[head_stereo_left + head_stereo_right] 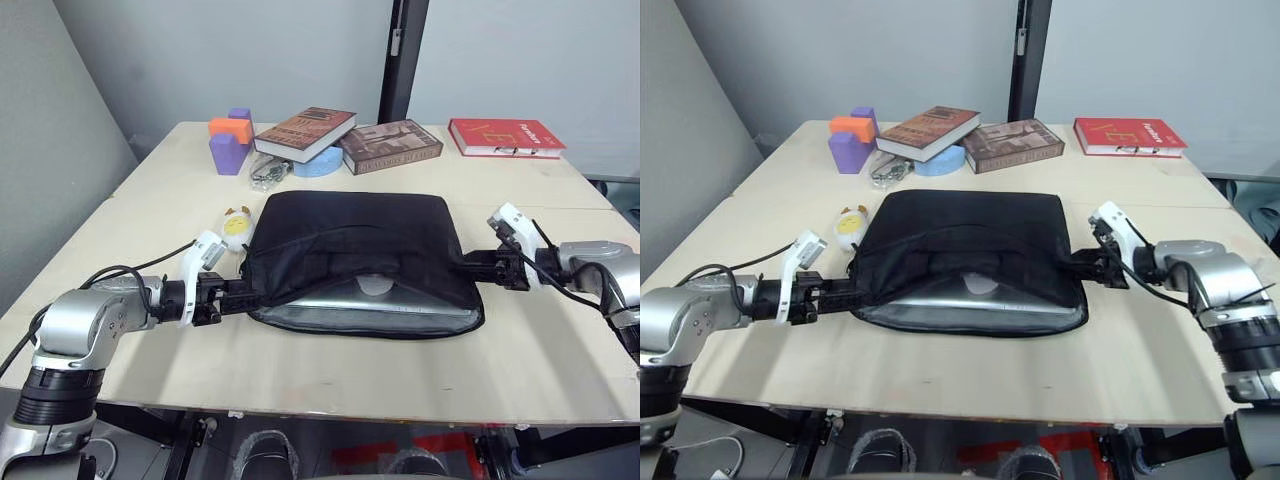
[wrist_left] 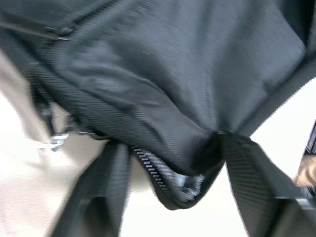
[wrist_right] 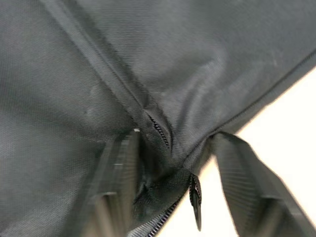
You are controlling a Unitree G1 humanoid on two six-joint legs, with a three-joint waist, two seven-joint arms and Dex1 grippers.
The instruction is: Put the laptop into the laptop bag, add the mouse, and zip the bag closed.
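At the centre of the table [image 1: 330,385], a laptop bag [image 1: 350,235] lying flat, mouth facing the near edge and gaping; inside it, the laptop [image 1: 390,300], silver lid showing through the opening, most of it under the top flap; also at the mouth, a pale rounded shape [image 1: 377,285] resting on the lid, perhaps the mouse, though too dim to tell for sure.

At the bag's left near corner, the left gripper [image 1: 252,290], fingers [image 2: 106,187] half open around a fold of fabric beside the zipper teeth; at the right near corner, the right gripper [image 1: 470,266], fingers [image 3: 118,182] likewise half open around the seam, zipper pull [image 3: 196,200] dangling just beside them.

Likely trouble from here: fabric slipping out of either gripper once pulled, since neither is closed on it; bag sliding on the smooth top instead of the zipper running, if one side stays unheld; zipper snagging on the sagging flap, or on the laptop's near edge lying close to the teeth; laptop easing out of the open mouth should the far side lift.

Just left of the bag, a white-and-yellow plush toy [image 1: 236,226], not the mouse; farther off, books [image 1: 345,138], foam blocks [image 1: 230,140], well apart from the work.
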